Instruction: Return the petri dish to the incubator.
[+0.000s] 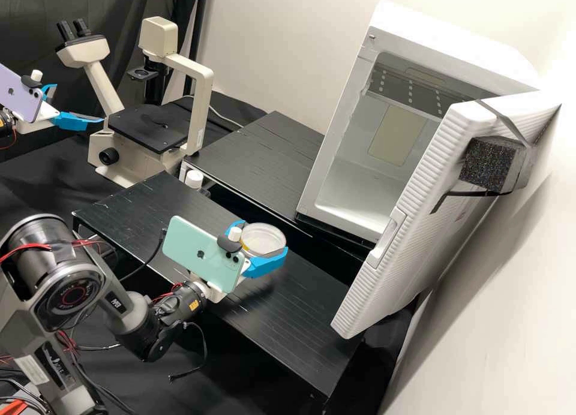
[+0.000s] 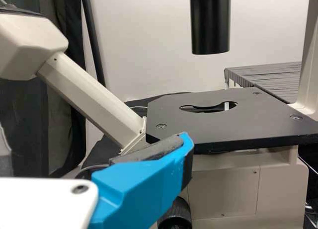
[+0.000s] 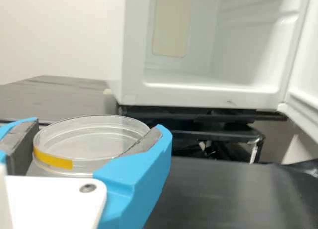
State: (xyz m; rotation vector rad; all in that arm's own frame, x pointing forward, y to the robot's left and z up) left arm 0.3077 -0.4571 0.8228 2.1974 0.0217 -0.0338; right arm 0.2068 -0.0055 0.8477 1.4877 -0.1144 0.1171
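Close up, right arm. Right gripper hugs the dish, with room before the open incubator. Left gripper is wide. Green phone hides some wrist.

On the right arm, you have white lettering, circular print and a yellow label; your mint phone and lilac phone each bear a logo.

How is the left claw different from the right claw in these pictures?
The left claw is open and empty, while the right claw is closed on the petri dish. The left claw is beside the microscope; the right claw faces the open incubator. Both claws have blue fingers.
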